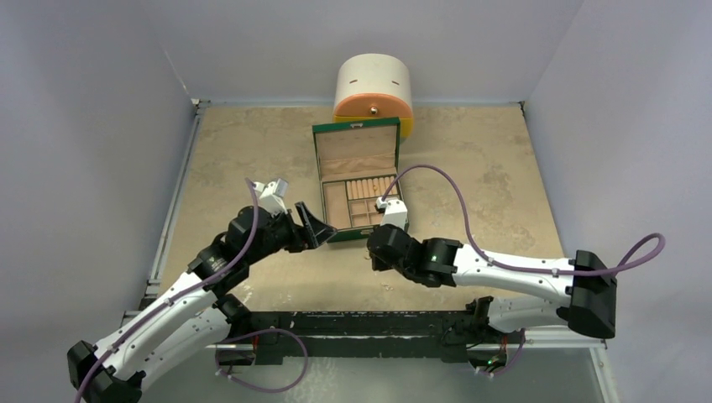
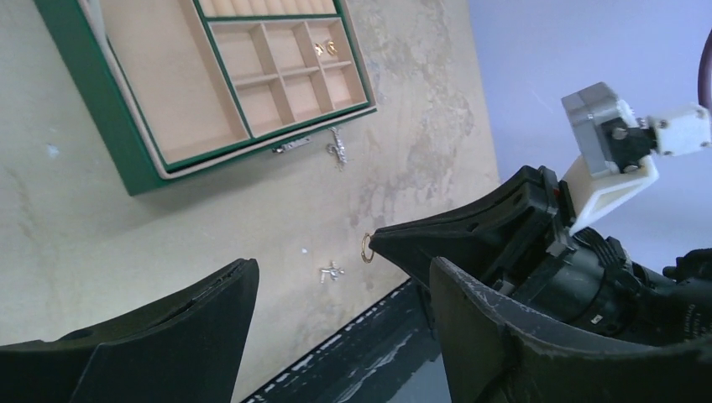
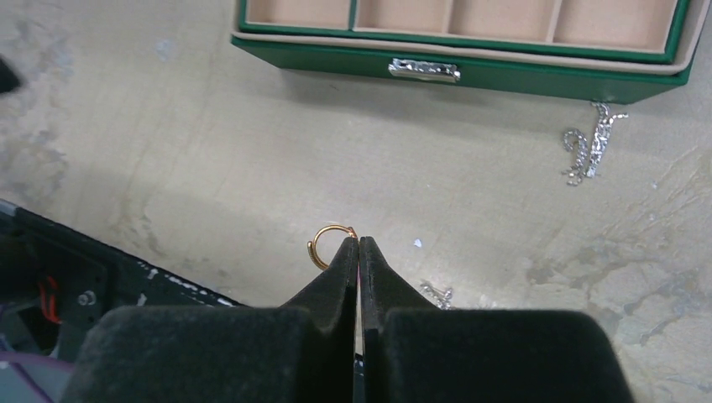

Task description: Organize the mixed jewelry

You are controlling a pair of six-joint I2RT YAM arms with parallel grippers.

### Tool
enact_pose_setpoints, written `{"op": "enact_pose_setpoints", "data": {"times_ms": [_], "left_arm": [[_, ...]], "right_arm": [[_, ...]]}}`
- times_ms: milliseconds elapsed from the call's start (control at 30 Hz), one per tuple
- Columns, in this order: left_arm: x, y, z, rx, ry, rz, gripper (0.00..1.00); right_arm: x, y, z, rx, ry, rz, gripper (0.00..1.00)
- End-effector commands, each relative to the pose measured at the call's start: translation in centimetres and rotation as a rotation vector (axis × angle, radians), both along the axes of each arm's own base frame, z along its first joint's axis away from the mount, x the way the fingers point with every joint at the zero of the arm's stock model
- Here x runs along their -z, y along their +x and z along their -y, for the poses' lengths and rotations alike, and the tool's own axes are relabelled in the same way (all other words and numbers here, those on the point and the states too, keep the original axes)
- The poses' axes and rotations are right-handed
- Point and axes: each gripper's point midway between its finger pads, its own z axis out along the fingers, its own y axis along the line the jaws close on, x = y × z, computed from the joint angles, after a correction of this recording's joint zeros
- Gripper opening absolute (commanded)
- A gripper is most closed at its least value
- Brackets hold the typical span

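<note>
Pickup in hand: right pincer [image 3: 358,243] pinches gold ring [image 3: 321,244], left pincer [image 2: 342,267] spread; next, probably pass it to left pincer.

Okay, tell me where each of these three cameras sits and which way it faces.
Top external: high behind the bases, looking down at the table and green box; left arm and right arm show.
Left wrist: on the left arm, facing the box's front; its open left pincer frames the right pincer.
Right wrist: on the right arm, looking down past its shut pincer at the tabletop.
Shared: both wrist views show the gold ring at the right pincer's tip and the box's clasp.
</note>
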Motion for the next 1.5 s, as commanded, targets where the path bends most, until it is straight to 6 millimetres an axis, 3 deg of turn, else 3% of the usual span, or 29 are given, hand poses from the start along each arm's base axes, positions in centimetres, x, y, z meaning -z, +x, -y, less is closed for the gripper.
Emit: {"op": "enact_pose_setpoints", "data": {"times_ms": [0, 233, 733, 1467], "left_arm": [[-1.7, -0.1, 2.4, 0.036, -0.206, -0.028, 0.73], [-1.5, -0.3, 3.6, 0.059, -0.313, -0.075, 0.66], [-0.5, -0.8, 4.3, 0.097, -0.364, -0.105, 0.47], [-0.2, -1.3, 4.2, 0.126, -0.339, -0.097, 0.13]], "right_arm": [[-4.7, 0.8, -2.1, -0.015, 0.124, 0.089, 0.0], [-7.3, 0.7, -3.2, -0.05, 0.207, 0.124, 0.0], [-9.2, 0.8, -5.7, -0.085, 0.277, 0.123, 0.0], [-9.6, 0.8, -7.0, -0.093, 0.308, 0.107, 0.0]]}}
